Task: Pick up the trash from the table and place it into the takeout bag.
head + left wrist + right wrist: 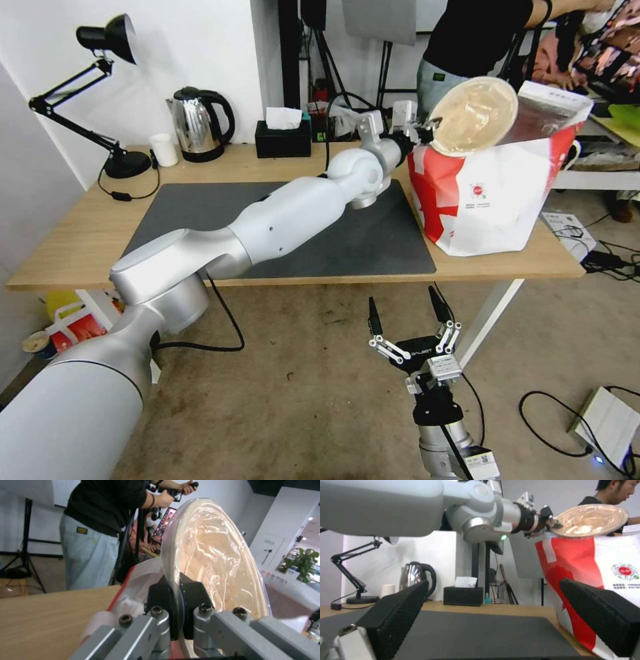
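One piece of trash aloft: left gripper (427, 128) clamped on the rim of the beige bowl (475, 115), tilted on edge, probably to slip into the takeout bag (493, 193) just below (mouth open). Right gripper (410, 313) parked low, spread, empty.

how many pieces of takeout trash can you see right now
1: the beige bowl, tipped on edge and pinched at its rim by the left gripper above the takeout bag mouth. Others may already be hidden inside the bag.
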